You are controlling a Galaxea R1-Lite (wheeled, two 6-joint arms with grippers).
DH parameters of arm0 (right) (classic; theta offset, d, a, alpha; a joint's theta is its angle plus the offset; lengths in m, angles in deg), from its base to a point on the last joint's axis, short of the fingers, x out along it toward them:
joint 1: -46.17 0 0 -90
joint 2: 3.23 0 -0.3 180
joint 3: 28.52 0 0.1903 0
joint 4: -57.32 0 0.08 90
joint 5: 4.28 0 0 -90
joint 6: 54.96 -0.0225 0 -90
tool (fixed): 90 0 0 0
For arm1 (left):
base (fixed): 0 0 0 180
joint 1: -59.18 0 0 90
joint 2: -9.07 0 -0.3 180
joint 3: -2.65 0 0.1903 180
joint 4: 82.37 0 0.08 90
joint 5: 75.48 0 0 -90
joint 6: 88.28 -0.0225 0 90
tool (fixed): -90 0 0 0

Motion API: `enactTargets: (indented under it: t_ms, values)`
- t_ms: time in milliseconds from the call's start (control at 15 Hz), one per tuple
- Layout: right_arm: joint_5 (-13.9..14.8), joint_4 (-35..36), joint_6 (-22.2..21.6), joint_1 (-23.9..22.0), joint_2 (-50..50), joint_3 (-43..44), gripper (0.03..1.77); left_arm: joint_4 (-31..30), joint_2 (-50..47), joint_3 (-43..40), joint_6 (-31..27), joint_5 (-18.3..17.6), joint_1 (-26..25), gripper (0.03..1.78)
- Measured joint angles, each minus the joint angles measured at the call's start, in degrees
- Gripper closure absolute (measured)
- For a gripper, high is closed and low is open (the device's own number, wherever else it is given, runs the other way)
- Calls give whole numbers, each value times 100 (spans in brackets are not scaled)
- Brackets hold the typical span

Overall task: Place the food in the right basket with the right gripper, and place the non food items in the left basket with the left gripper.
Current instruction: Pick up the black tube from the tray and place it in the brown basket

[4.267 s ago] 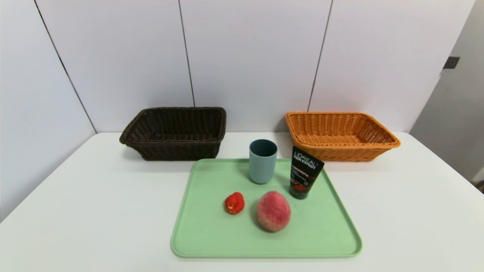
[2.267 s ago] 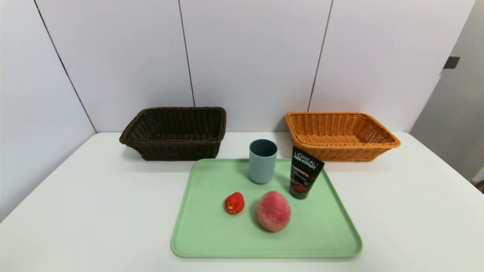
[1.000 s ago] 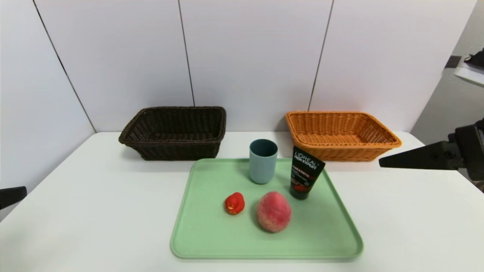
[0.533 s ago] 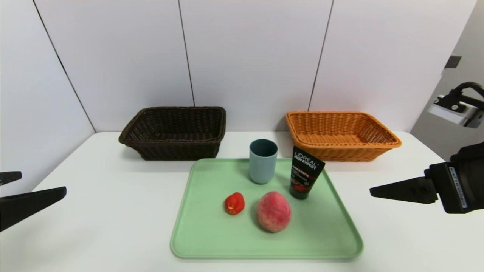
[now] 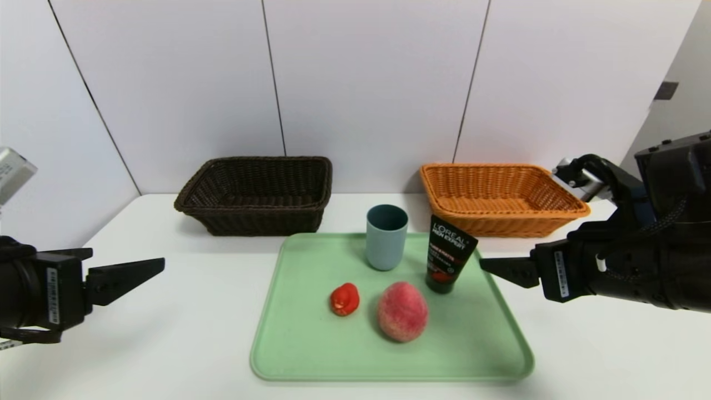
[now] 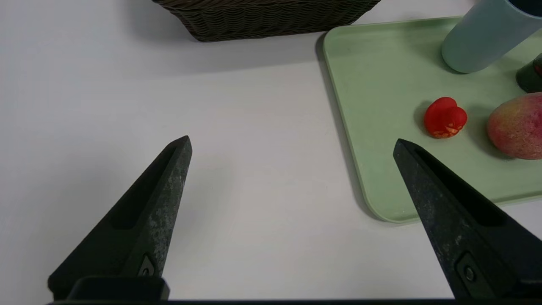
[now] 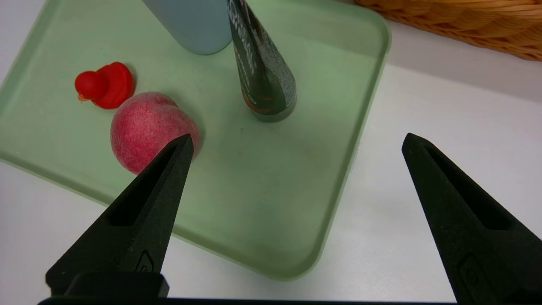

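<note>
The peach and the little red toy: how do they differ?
The peach is clearly bigger; the red toy is tiny. The peach is fuzzy and nearly round, while the red toy is smooth and duck-shaped, with a small orange beak. Both are reddish and sit on the green tray.

From my station I see the peach [image 5: 402, 311], round with fuzzy pink-red skin, lying on the tray just beside the small glossy red duck-like toy [image 5: 345, 299]; I have the plain blue-grey cup [image 5: 386, 238] upright, its mouth up, and the black L'Oreal Men Expert tube [image 5: 448, 255] standing on its cap near it; behind them I make out the dark brown wicker basket [image 5: 258, 219] on my left and the orange-tan wicker basket [image 5: 505, 222] on my right, both upright
</note>
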Motion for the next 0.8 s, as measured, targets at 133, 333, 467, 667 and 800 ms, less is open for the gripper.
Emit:
enactTargets:
  t_ms: [133, 333, 467, 667, 800]
  values:
    - [0, 235, -10, 140, 110, -135, 10, -369, 166, -243, 28, 141, 163, 12]
    - [-5, 994, 29, 212, 280, -566, 10, -411, 308, -336, 61, 138, 286, 12]
    - [0, 1703, 2, 226, 466, -774, 10, -512, 408, -328, 110, 128, 375, 12]
    - [-5, 2163, -12, 226, 750, -934, 10, -553, 533, -306, 113, 127, 461, 12]
    - [-30, 2359, -30, 223, 928, -986, 10, -551, 581, -300, 118, 108, 502, 12]
